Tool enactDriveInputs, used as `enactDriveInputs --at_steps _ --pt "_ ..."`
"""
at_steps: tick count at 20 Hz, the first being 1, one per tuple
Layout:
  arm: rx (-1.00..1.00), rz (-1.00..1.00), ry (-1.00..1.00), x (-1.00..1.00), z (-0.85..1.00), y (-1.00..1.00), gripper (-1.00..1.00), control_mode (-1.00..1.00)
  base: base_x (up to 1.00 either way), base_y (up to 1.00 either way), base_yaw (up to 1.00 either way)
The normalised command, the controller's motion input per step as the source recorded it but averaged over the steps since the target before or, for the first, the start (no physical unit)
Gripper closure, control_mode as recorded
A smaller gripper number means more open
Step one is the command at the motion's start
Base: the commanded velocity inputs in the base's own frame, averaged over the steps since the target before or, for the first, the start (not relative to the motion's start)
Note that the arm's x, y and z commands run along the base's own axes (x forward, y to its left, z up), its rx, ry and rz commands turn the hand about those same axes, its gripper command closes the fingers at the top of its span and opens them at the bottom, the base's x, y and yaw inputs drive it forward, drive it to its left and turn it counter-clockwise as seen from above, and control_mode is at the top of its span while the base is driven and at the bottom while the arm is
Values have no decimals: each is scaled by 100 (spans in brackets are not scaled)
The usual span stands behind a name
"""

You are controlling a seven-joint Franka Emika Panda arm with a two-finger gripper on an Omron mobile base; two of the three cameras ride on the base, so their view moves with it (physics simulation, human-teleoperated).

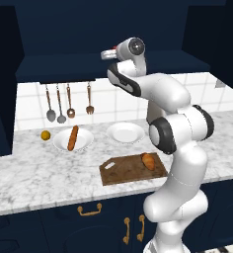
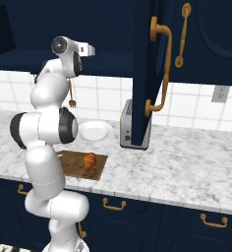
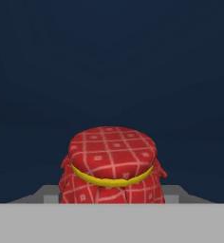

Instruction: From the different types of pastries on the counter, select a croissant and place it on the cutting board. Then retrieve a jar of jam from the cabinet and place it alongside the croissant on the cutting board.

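Jam sits close before the hand camera: the jar of jam (image 3: pixel 112 166) wears a red cloth cover crossed by a pale check, each square with a small pale mark, tied round the neck by a yellow band, with the cloth frilling out below it. No label or writing can be read on it. It stands in the dark navy recess of the cabinet (image 1: pixel 64 34), against a plain blue back wall. The fingertips are hidden at the bottom of that view, so whether the gripper is clamped on the jar cannot be told from the pictures.

From the base views the white arm reaches up and into the cabinet, above the counter (image 1: pixel 34 173). Down on the cutting board (image 1: pixel 131 170), a dark brown mottled slab with a handle tab at its left corner, lies the croissant (image 1: pixel 148 161), stubby and golden-orange, near the board's right end. Behind the board stands an empty white plate (image 1: pixel 125 132); to its left a second plate (image 1: pixel 74 140) holds the long brown baguette (image 1: pixel 72 138). A small yellow-orange fruit (image 1: pixel 45 135) lies just left of that.
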Motion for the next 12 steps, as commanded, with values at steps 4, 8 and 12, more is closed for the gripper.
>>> enactDriveInputs --at_steps 4,8,12 --pt "0 0 0 -8 7 0 100 -100 0 0 0" --pt "3 -1 -6 -35 51 0 100 -100 0 0 0" --pt "6 -2 -12 -63 61 -2 100 -100 0 0 0"
